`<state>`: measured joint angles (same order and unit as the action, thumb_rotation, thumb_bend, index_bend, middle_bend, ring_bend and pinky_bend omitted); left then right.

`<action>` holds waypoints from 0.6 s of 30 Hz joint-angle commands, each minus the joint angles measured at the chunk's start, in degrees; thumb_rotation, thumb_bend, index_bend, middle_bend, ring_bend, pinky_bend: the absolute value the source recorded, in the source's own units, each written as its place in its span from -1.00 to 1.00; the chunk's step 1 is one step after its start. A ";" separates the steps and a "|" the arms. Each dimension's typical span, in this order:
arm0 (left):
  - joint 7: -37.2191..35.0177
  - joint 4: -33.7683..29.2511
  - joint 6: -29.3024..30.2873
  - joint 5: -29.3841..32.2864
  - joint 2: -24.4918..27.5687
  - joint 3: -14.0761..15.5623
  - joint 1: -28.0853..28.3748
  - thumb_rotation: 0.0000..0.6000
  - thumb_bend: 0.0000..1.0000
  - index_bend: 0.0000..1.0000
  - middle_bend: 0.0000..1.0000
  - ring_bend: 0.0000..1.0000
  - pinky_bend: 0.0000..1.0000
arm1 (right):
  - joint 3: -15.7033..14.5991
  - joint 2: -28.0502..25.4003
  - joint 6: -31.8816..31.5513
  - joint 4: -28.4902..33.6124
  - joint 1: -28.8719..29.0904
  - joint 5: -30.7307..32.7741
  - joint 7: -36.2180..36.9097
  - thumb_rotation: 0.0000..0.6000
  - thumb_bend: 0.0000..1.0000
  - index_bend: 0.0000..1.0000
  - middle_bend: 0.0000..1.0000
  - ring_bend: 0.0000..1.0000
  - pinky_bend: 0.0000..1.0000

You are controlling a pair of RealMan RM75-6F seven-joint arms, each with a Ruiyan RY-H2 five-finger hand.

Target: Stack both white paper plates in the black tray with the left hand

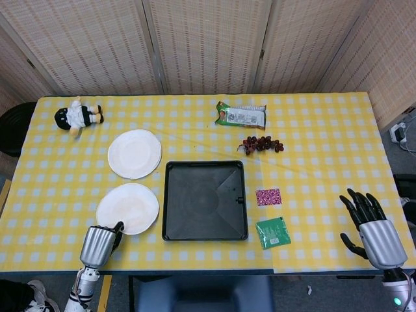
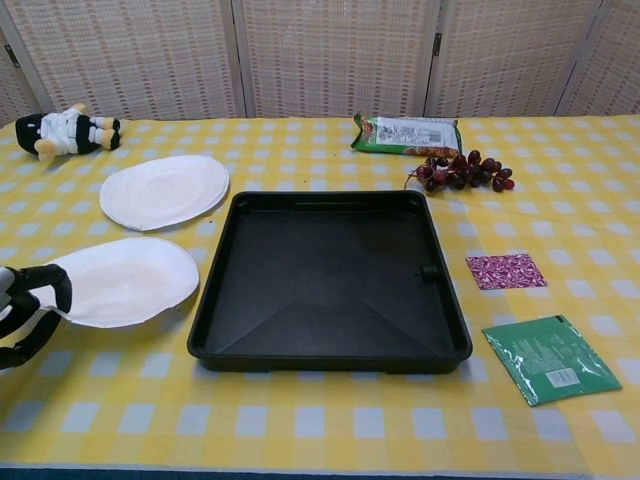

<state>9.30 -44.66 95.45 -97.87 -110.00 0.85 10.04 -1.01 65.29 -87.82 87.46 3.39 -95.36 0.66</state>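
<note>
Left robot hand (image 2: 22, 312) seemingly pinches the near plate (image 1: 128, 208)'s edge left of the black tray (image 1: 205, 232); next lift, carry right.

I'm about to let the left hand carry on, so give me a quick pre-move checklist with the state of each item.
1. Left hand grips the near plate: ok, fingers pinch its edge.
2. Plate lifted clear of the table: cannot tell; it looks tilted in the chest view.
3. Tray empty and ready: ok.
4. Path from plate to tray free: ok, nothing lies between them.
5. Far plate undisturbed: ok, flat on the cloth.
6. Right hand out of the way: ok, open at the table's far right edge.
</note>
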 commanded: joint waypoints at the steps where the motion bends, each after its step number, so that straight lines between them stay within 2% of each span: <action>1: 0.23 -0.31 1.49 -0.26 0.38 -0.44 0.20 1.00 0.17 0.31 1.00 1.00 1.00 | -0.03 0.00 -0.07 0.03 -0.03 -0.06 0.00 1.00 -0.33 -1.00 -1.00 -1.00 -1.00; 9: 0.81 -2.64 6.03 -0.78 2.03 -2.48 1.18 1.00 0.17 0.32 1.00 1.00 1.00 | -0.15 -0.03 -0.20 0.11 -0.07 -0.27 0.04 1.00 -0.33 -1.00 -1.00 -1.00 -1.00; 18: 4.17 -8.71 9.34 -1.49 5.58 -5.15 2.99 1.00 0.17 0.33 1.00 1.00 1.00 | -0.47 -0.15 -0.43 0.34 -0.21 -0.79 -0.06 1.00 -0.33 -1.00 -1.00 -1.00 -1.00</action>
<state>12.70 -52.29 104.10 -99.13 -105.20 -3.70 12.61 -1.47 65.15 -88.24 87.80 3.18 -96.15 0.61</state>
